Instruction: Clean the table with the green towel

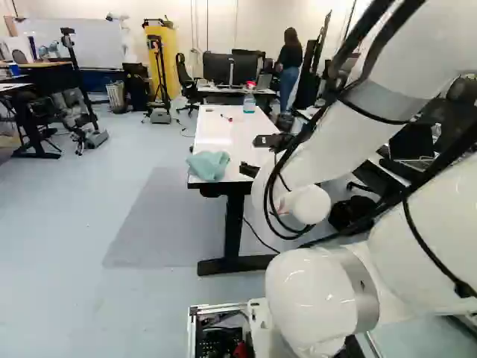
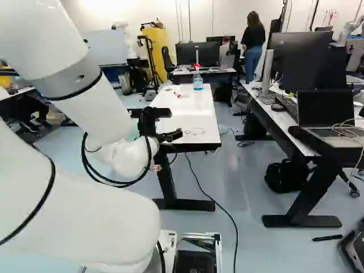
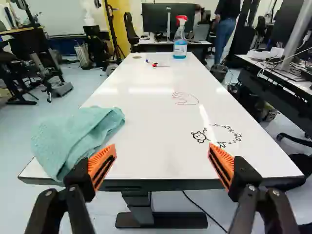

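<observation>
Over the near end of the white table (image 1: 223, 134), the black gripper (image 1: 250, 155) stands wide open in the left base view. In the wrist view the gripper (image 3: 162, 163) has nothing between its orange pads. A crumpled green towel (image 3: 78, 139) lies at the table's near corner, ahead of and beside one finger, its edge hanging over the rim; the arm mostly hides it in the right base view. The tabletop bears a black drawing (image 3: 217, 135) and a fainter red one (image 3: 185, 99).
A spray bottle (image 3: 180, 39) of blue liquid and a marker (image 3: 155, 65) are toward the table's far end. Another desk (image 2: 284, 122) with monitors and a laptop runs along the right of the right base view. A cable (image 2: 199, 182) trails on the floor.
</observation>
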Motion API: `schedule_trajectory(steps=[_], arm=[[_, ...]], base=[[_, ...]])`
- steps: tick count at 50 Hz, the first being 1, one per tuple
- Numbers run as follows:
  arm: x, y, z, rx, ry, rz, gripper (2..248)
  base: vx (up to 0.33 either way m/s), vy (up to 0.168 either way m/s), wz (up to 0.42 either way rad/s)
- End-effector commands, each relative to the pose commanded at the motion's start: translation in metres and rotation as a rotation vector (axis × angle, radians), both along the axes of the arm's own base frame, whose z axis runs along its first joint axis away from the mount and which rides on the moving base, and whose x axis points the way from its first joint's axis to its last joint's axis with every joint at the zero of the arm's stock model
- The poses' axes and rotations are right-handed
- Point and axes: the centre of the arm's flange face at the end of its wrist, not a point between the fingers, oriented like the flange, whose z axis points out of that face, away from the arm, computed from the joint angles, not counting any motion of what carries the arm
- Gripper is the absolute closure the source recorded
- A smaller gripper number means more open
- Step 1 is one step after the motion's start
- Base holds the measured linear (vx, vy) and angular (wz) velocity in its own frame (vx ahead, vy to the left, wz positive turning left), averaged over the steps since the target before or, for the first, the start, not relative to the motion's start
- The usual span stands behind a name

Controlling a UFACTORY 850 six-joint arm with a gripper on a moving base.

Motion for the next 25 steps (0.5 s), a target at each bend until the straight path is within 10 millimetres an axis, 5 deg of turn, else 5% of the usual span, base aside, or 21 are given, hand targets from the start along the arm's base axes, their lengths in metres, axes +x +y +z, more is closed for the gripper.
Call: schedule_trajectory(steps=[25], arm=[[0.0000,0.0000,0.0000,0.000,0.000,0.000,3]], base=[[0.000,0.000,0.000]])
